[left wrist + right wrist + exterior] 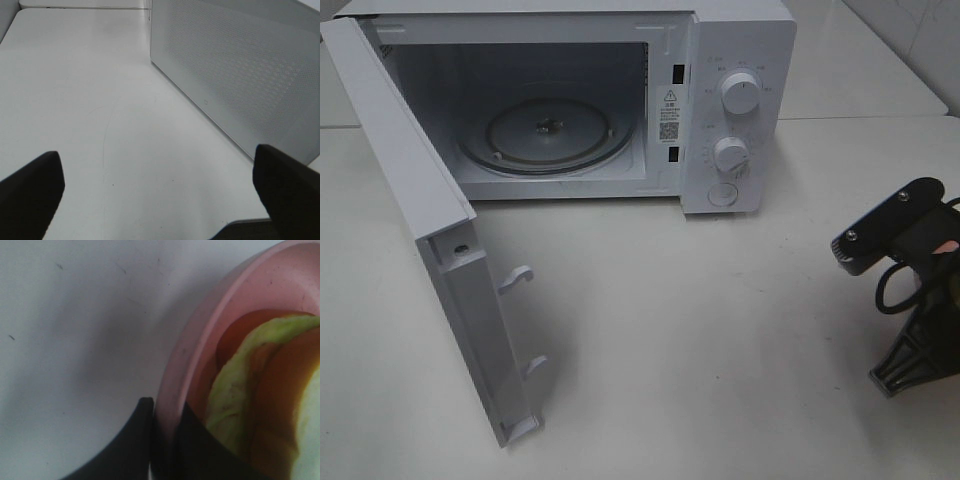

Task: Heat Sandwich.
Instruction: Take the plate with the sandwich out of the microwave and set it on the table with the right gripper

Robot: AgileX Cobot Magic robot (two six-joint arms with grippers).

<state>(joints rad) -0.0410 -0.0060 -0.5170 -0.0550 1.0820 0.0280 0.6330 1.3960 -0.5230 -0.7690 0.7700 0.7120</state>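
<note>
White laminate surface (720, 350) carries the boxy white microwave oven (740, 60), whose door (430, 260) hangs wide open toward the left, leaving the round glass turntable (545, 135) bare and reachable. At the right edge of the high view the black right arm sits low, well apart from the oven. Its wrist view shows the right end effector (162, 440) pinched nearly shut on the rim of the round pink plate (200, 330), one finger outside and one inside. On that plate lies the sandwich (260, 390), tan crust and pale yellow-green filling, though this close it blurs. The left end effector (160, 195) hangs fully spread and empty beside the open door. To carry well, I judge the plate should stay level, since a rim pinch lets it sag, then travel low across the surface, enter the cavity squarely, clear of the door latches (520, 275), and settle centred on the turntable.
</note>
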